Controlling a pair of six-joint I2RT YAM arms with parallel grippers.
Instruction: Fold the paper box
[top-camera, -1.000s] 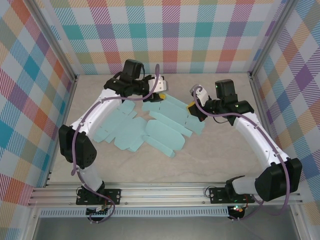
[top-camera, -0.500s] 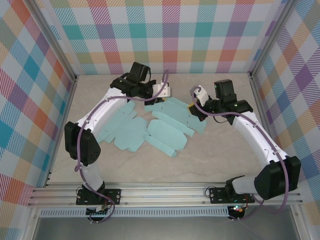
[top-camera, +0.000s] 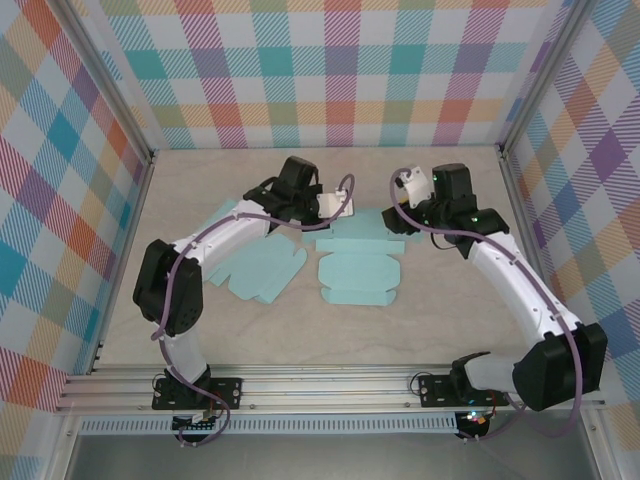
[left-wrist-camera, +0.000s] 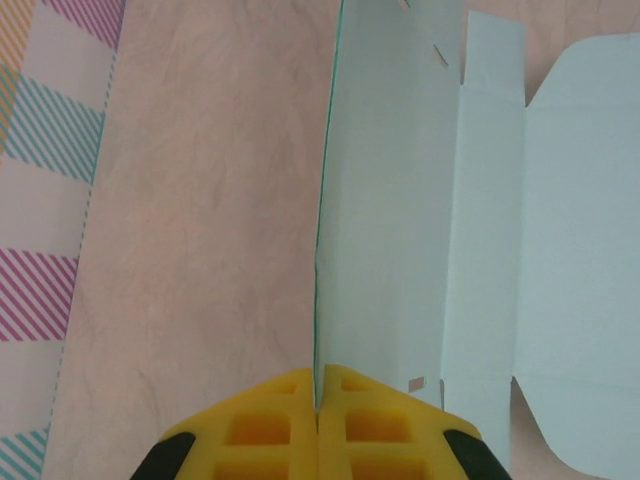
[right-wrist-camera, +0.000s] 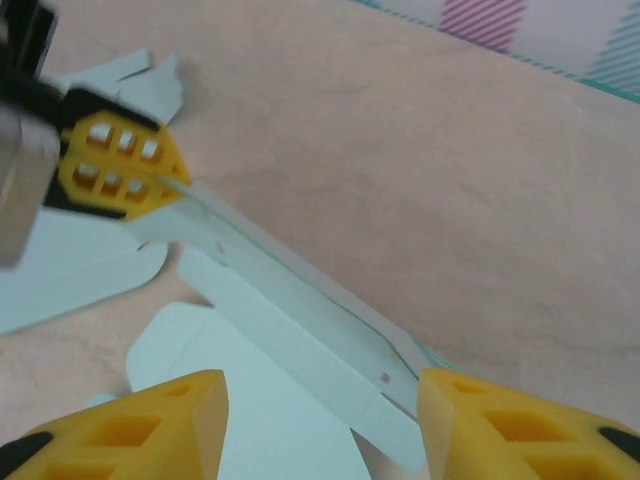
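Left gripper (left-wrist-camera: 317, 425) clamped on paper box blank's (top-camera: 357, 275) side flap (left-wrist-camera: 390, 200), standing it upright, likely to crease. Right gripper (right-wrist-camera: 320, 425) jaws apart, near flap's other end.

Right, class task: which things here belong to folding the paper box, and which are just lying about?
In the job:
teal box blank, pinched at a flap by the left gripper
right gripper, open near that flap

Lying about:
second flat blank, untouched on the table
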